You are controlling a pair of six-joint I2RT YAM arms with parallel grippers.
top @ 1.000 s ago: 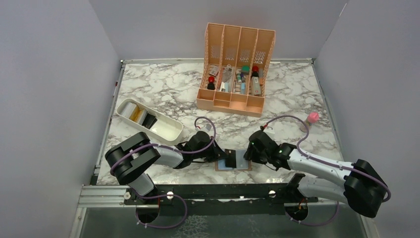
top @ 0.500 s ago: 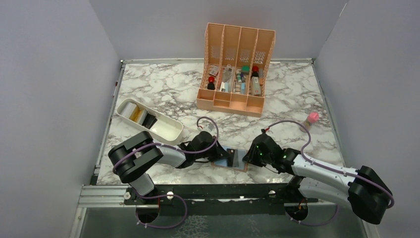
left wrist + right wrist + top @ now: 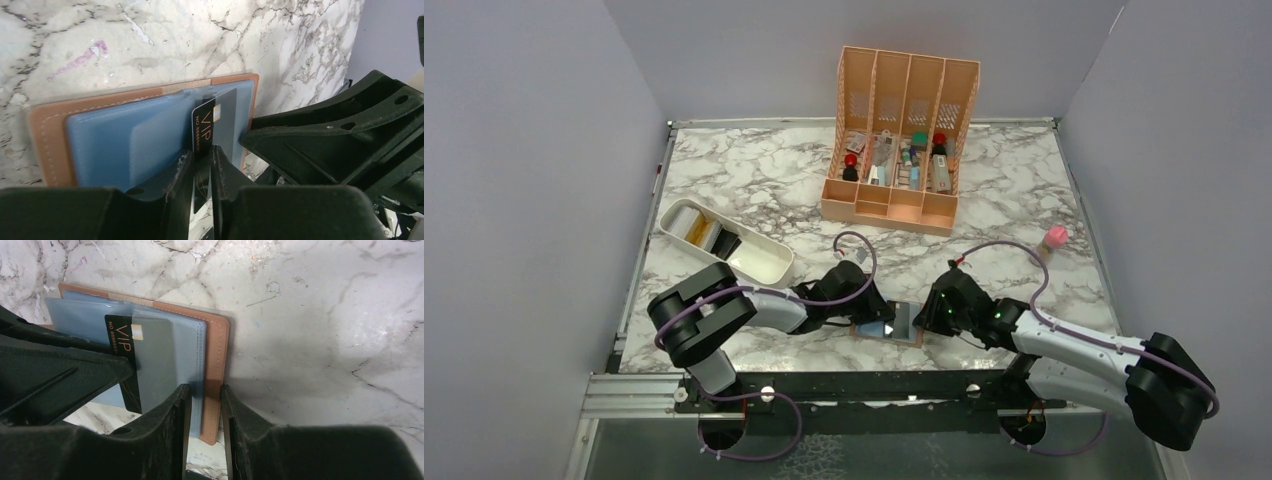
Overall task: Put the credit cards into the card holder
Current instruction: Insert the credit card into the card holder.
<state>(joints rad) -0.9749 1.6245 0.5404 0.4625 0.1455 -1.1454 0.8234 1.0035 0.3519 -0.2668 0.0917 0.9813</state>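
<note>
At near table (image 3: 724, 170) edge | left fingers (image 3: 172, 200) narrowly flank credit card (image 3: 202, 131) | right fingers (image 3: 165, 427) straddle card holder (image 3: 216, 350) edge | both grips unclear

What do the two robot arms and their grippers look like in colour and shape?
The left arm and the right arm both have bulky rounded black joints joined by pale grey tubular links. A thin purple cable runs in loops along each. The left gripper and the right gripper each have two thick matte black plastic fingers.

Credit card (image 3: 205, 127) partway in card holder (image 3: 100, 145)
</note>
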